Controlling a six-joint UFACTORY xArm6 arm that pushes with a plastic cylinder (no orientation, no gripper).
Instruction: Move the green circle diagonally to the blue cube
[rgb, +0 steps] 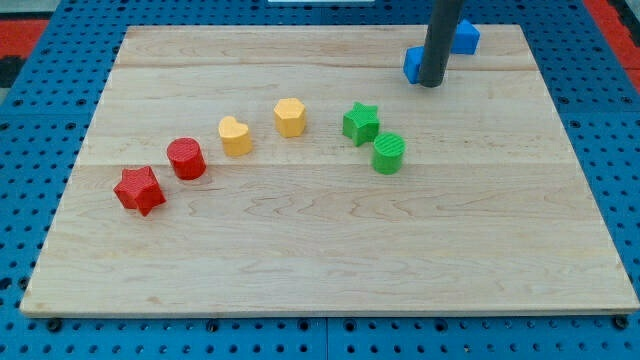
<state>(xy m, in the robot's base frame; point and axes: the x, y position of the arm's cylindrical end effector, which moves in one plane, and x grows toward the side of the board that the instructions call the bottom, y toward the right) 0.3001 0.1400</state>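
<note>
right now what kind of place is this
Probably a robot lab bench: a wooden board on blue pegboard, small coloured blocks like the green circle, and my tip beside a blue block.

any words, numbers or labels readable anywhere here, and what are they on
None: no text, number, label or brand can be read in this view.
The wooden board, my tip, the blue blocks at the view's top, the green circle and the green star, yellow and red blocks show only plain colour.
</note>
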